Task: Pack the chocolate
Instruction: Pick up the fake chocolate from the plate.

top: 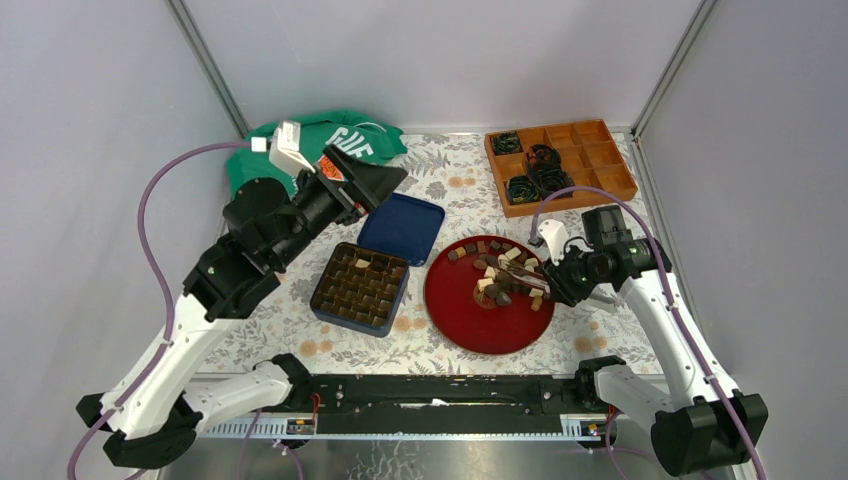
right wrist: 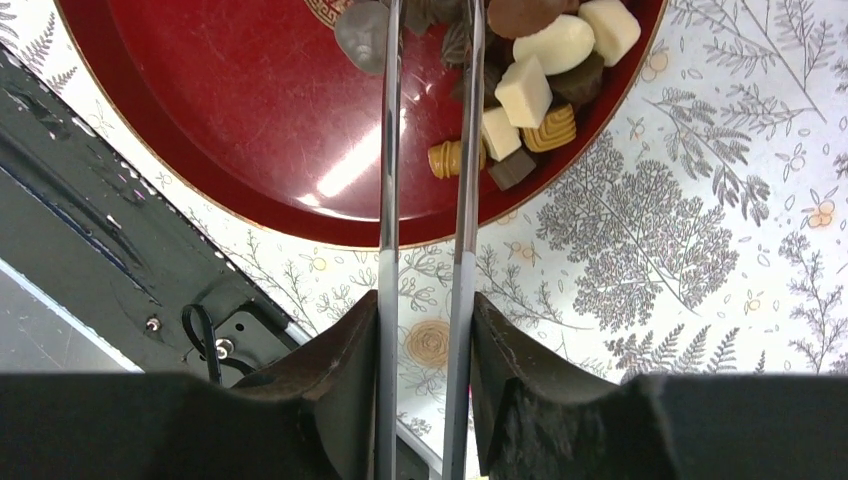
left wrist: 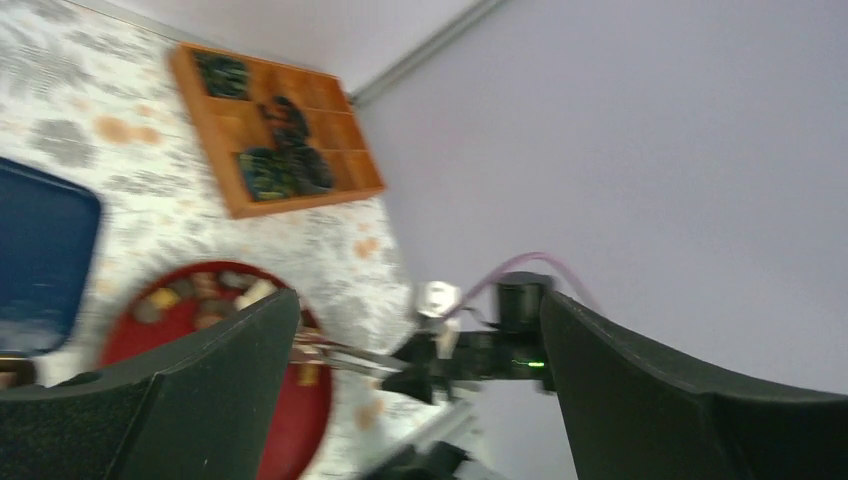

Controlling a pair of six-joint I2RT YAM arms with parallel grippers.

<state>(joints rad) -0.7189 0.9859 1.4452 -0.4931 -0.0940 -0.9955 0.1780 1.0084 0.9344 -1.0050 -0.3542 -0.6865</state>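
Observation:
The chocolate (top: 505, 275) is a pile of dark, mid-brown and cream pieces on the red plate (top: 480, 325). My right gripper (top: 557, 278) is shut on metal tongs (top: 525, 275) that reach into the pile. In the right wrist view the tong arms (right wrist: 388, 150) run from my gripper (right wrist: 428, 310) up among the chocolate (right wrist: 540, 60) on the plate (right wrist: 250, 100). Their tips are cut off by the frame edge. My left gripper (top: 375, 185) is open and empty, raised above the blue lid (top: 403, 227). It also shows in the left wrist view (left wrist: 418, 300).
A blue box with a brown grid insert (top: 360, 285) lies left of the plate, with a few pieces in its cells. A wooden compartment tray (top: 560, 165) with black coiled cables stands at the back right. A green cloth (top: 330, 140) lies at the back left.

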